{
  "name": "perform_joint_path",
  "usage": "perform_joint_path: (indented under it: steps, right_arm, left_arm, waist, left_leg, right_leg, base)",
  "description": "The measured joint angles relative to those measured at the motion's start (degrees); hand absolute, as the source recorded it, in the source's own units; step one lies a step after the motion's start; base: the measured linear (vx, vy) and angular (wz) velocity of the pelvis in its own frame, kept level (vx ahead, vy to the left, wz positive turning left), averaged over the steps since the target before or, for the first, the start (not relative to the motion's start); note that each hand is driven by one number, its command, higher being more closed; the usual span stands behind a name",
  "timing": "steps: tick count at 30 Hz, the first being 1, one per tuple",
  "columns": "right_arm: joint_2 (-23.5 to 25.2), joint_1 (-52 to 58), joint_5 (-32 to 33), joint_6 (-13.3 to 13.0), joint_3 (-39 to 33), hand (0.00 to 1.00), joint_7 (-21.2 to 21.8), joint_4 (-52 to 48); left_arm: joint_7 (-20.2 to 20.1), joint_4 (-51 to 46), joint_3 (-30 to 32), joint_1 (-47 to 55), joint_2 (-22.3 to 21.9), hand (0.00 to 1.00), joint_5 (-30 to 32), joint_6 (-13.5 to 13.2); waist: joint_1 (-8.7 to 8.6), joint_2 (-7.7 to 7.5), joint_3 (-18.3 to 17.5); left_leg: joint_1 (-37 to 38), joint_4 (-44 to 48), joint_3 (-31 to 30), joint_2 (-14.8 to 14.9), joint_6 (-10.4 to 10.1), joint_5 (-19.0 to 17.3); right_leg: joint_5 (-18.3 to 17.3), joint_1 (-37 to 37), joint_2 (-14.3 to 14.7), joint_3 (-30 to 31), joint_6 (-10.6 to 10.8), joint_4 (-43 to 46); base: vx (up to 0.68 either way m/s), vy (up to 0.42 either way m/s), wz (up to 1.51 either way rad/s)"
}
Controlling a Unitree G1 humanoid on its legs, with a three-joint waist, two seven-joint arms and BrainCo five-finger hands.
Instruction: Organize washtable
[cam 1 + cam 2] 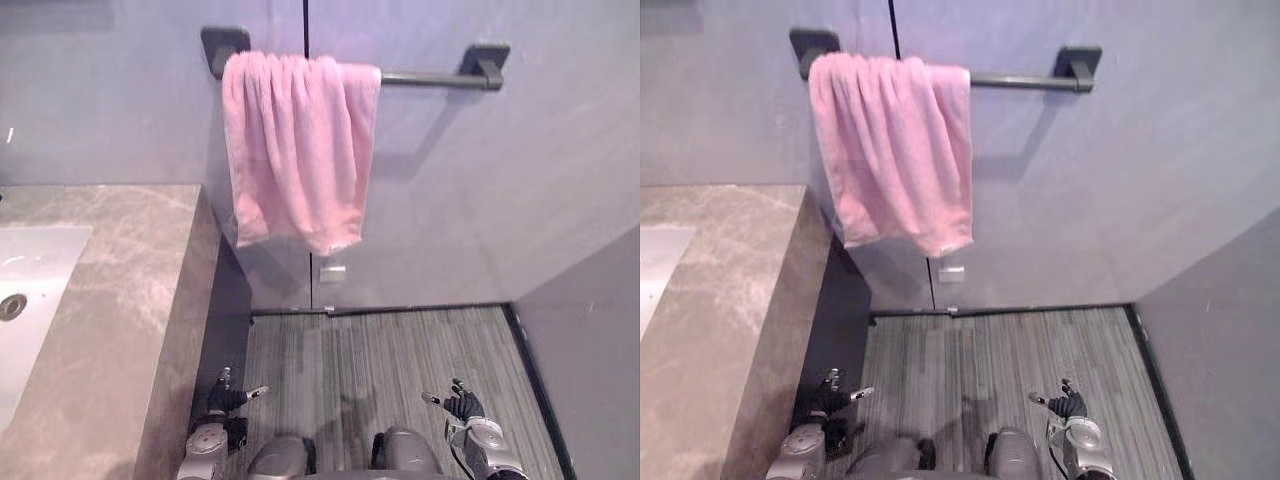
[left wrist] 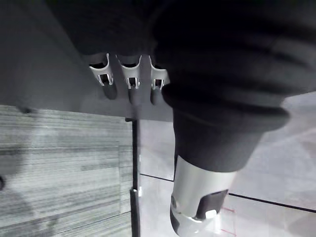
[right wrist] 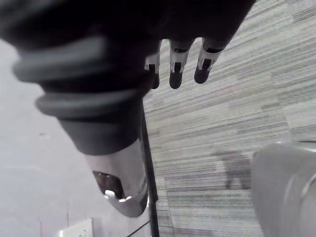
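The soft pink terry towel (image 1: 295, 150) is plain, the metal rail (image 1: 430, 78) dark grey. The marble worktop (image 1: 130, 290) is grey-brown with pale veins, its rectangular basin (image 1: 30, 290) white. The plank floor (image 1: 380, 360) is grey and finely streaked.

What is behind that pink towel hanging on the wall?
The pink towel drapes over a dark bar, whose right stretch shows. Behind it is grey wall with a dark vertical seam. The bar section and wall it covers cannot be seen.
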Motion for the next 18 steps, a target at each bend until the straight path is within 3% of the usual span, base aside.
perform_joint_path:
  steps: [1, 2, 3, 5, 6, 7, 8, 9, 10, 13, 14, 15, 16, 18]
  right_arm:
    - [0.0, 0.3, 0.0, 0.0, 0.0, 0.00, 0.0, 0.0]
    - [0.0, 1.2, 0.0, 0.0, -0.1, 0.00, 0.0, 0.1]
    - [-0.3, 1.7, 0.1, 0.2, -0.8, 0.00, -0.1, 0.1]
    - [0.3, 1.9, 0.1, 0.1, -0.9, 0.00, -0.1, -0.3]
    - [0.5, 2.0, 0.1, 0.1, -0.9, 0.00, -0.1, -0.7]
    - [1.0, 2.7, 0.4, 0.1, -0.6, 0.00, -0.1, -1.0]
    - [1.4, 3.2, 0.8, 0.1, -0.5, 0.00, -0.1, -1.6]
    - [2.2, 3.8, 1.3, 0.1, -0.2, 0.00, -0.1, -3.2]
    - [2.6, 3.7, 1.9, 0.0, -0.2, 0.00, -0.2, -4.1]
    - [2.6, 2.7, 2.7, -0.5, -0.5, 0.00, -0.3, -6.3]
    - [2.4, 2.5, 3.2, -0.5, -0.9, 0.00, -0.4, -6.3]
    - [2.1, 2.6, 3.2, -0.5, -0.9, 0.00, -0.6, -6.3]
    - [2.3, 2.8, 3.3, -0.3, -0.9, 0.00, -0.8, -5.4]
    - [3.2, 4.3, 3.3, -0.1, -0.9, 0.00, -1.3, -5.0]
  left_arm:
    - [0.0, 0.0, -0.2, 0.0, 0.1, 0.00, 0.0, 0.0]
    - [0.0, 0.3, -0.5, 0.0, -0.2, 0.00, 0.1, 0.0]
    - [0.0, 1.9, -0.4, -0.4, -1.4, 0.00, 0.2, 0.0]
    - [-0.1, 2.2, -0.4, -0.2, -1.9, 0.00, 0.7, 0.0]
    - [-0.1, 2.2, -0.3, -0.5, -2.4, 0.00, 1.0, 0.0]
    - [-0.2, 2.1, -0.1, -1.6, -3.5, 0.00, 1.5, 0.0]
    - [-0.2, 1.9, 0.0, -1.7, -3.9, 0.00, 1.8, 0.0]
    - [-0.1, 1.6, 0.1, -1.4, -4.2, 0.00, 1.8, 0.0]
    - [-0.2, 1.6, 0.1, -0.9, -4.5, 0.00, 1.8, 0.1]
    - [-0.1, 0.9, 0.0, -0.8, -5.3, 0.00, 1.8, 0.1]
    - [-0.1, 0.8, 0.0, -0.9, -5.3, 0.00, 1.8, 0.1]
    - [-0.1, 0.8, -0.1, -0.8, -5.3, 0.00, 1.8, 0.1]
    - [0.0, 1.1, -0.3, -0.8, -5.0, 0.00, 1.8, 0.1]
    - [-0.1, 1.1, -0.3, -0.2, -4.3, 0.00, 1.8, 0.1]
  waist:
    - [-0.25, -0.40, -0.1]
    - [-1.08, -1.01, -0.5]
    - [-0.96, 0.65, -1.1]
    - [-1.10, 1.04, -1.5]
    - [-1.27, 1.45, -1.4]
    - [-1.22, 1.94, -1.4]
    - [-0.92, 1.98, -1.3]
    - [-0.52, 2.06, -1.3]
    - [-0.35, 1.94, -1.5]
    - [0.97, 2.16, -1.6]
    - [0.74, 2.58, -1.9]
    - [0.62, 3.23, -2.2]
    - [0.85, 2.97, -2.4]
    - [0.66, 1.53, -3.3]
  left_leg:
    - [0.6, -0.2, -0.9, -0.2, -0.9, -0.5]
    - [1.7, -0.3, -3.3, -0.2, -3.1, -1.9]
    - [2.8, -0.6, -4.9, 1.5, -4.2, -2.0]
    - [2.3, 0.7, -5.9, 2.6, -6.4, -0.7]
    - [1.4, 2.8, -6.2, 3.1, -6.6, -0.7]
    - [-3.7, 15.0, -5.7, 4.3, -8.7, 0.2]
    - [-6.5, 21.1, -4.8, 5.4, -10.1, 0.5]
    - [-9.9, 29.5, -1.1, 8.0, -9.7, -0.4]
    - [-11.4, 30.7, 2.0, 9.5, -9.0, -1.4]
    - [-15.4, 21.3, 3.8, 9.1, -8.2, -1.7]
    - [-15.7, 11.7, 2.0, 8.2, -9.0, 0.6]
    - [-15.9, 8.2, 1.2, 7.9, -8.9, 3.9]
    - [-15.2, 7.4, 1.0, 7.4, -9.1, 6.0]
    - [-12.6, 3.8, 2.5, 5.7, -8.4, 6.6]
  right_leg:
    - [3.2, 0.0, 0.3, 0.6, -0.1, -4.2]
    - [12.7, 0.9, 0.6, 2.2, -1.2, -6.4]
    - [11.5, 1.1, 1.2, 1.2, -2.7, -4.2]
    - [8.3, 1.6, 1.2, -1.0, -4.2, -2.8]
    - [7.6, 2.4, 1.3, -2.2, -4.5, -3.0]
    - [6.9, 6.3, 2.0, -4.7, -5.1, -5.9]
    - [6.7, 8.6, 2.5, -5.3, -5.4, -7.5]
    - [6.4, 12.5, 3.5, -6.2, -6.0, -9.8]
    - [6.2, 15.3, 3.9, -6.4, -6.2, -11.1]
    - [6.2, 17.0, 3.4, -4.8, -6.1, -12.7]
    - [5.8, 17.0, 3.3, -4.4, -5.2, -12.7]
    - [5.6, 17.0, 3.6, -4.2, -4.8, -12.7]
    - [5.4, 17.3, 3.5, -2.8, -3.9, -12.7]
    - [4.9, 17.8, 1.3, -1.6, -2.5, -13.0]
  base:
    - [0.40, -0.175, 0.80]
    - [0.43, -0.222, 0.73]
    - [0.43, -0.229, 0.68]
    - [0.38, -0.214, 0.47]
    - [0.45, -0.291, 0.86]
    - [0.34, -0.227, 0.78]
    - [0.40, -0.241, 0.72]
    - [0.30, -0.141, 0.26]
    - [0.28, -0.116, 0.10]
    - [0.19, -0.009, -0.24]
    - [0.12, 0.076, -0.22]
    - [0.10, 0.091, -0.23]
    - [0.15, 0.123, -0.21]
    - [0.17, 0.135, -0.18]
